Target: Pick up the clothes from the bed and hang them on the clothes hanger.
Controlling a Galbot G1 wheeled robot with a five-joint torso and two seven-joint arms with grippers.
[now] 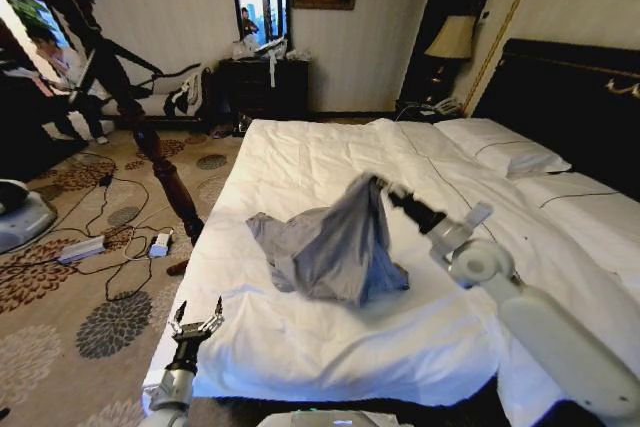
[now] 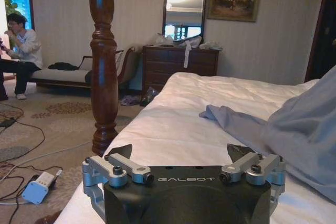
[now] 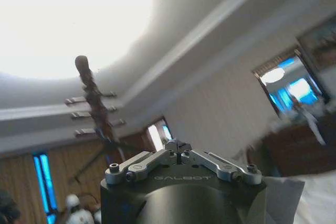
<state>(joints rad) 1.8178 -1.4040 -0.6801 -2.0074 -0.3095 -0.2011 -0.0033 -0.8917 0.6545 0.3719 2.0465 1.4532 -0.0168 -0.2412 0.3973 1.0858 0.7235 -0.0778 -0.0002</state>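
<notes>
The clothes, a light grey-blue shirt (image 1: 335,247), are pulled up into a peak over the middle of the bed (image 1: 300,347), with one sleeve trailing on the white duvet. My right gripper (image 1: 380,187) is shut on the top of that peak; in the right wrist view its fingertips (image 3: 179,153) meet, with grey fabric (image 3: 283,198) below. My left gripper (image 1: 197,325) stands open at the bed's foot corner, apart from the shirt (image 2: 299,129); its spread fingers (image 2: 123,156) point along the duvet (image 2: 173,124). The clothes hanger is in view.
A turned wooden coat stand rises beside the bed's left edge, close to my left gripper. Cables and a power strip (image 1: 80,247) lie on the patterned carpet. White pillows (image 1: 500,147) and a black headboard (image 1: 570,97) are at the right. The wooden coat stand (image 3: 93,103) shows in the right wrist view.
</notes>
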